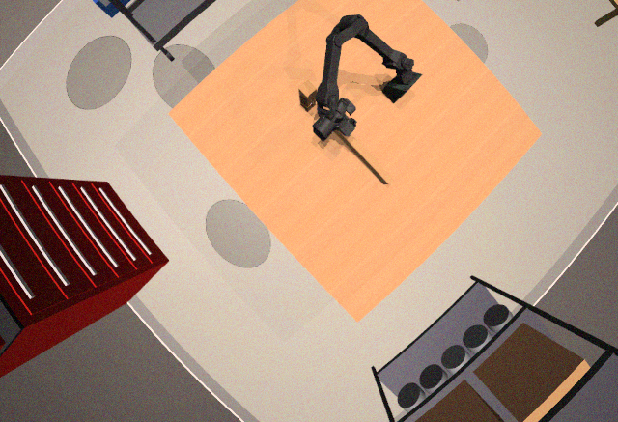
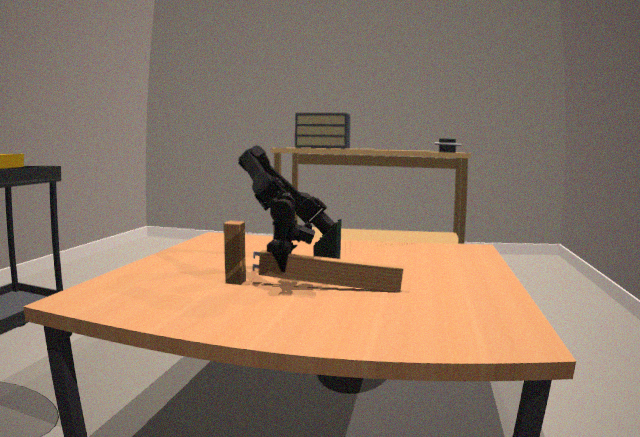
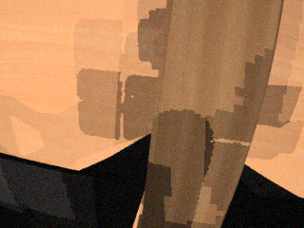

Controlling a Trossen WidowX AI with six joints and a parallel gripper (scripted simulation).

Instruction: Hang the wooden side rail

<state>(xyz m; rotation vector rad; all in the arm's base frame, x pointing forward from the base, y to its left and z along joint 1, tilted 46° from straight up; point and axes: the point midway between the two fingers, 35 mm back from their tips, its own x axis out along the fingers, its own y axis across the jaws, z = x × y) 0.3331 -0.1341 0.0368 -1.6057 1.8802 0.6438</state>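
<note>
The tabletop is orange wood on dark legs, in a grey-walled room. In the exterior view, left to right: a dark cart (image 2: pixel 31 175) stands off the left edge; the upright post (image 2: pixel 234 252) (image 1: pixel 307 98) is toward the table's left edge; then two steel hooks (image 2: pixel 255 260), just beside the post and apart from it; then the gripper (image 2: pixel 281 267), its jaws clamped on the wooden rail (image 2: pixel 341 272) (image 1: pixel 364 159) (image 3: pixel 209 85). The rail slopes down to its far end, which meets the table (image 2: pixel 310 326) (image 1: pixel 359 238) well in from the right edge. Behind it, a workbench (image 2: pixel 372 152) carries a cabinet with drawers (image 2: pixel 322 130).

The top view adds a red cabinet (image 1: pixel 84 290) beyond the table's left corner and, off the lower-right edge, a rack (image 1: pixel 449 302) holding dark round-topped containers (image 1: pixel 453 356); their contents cannot be made out.
</note>
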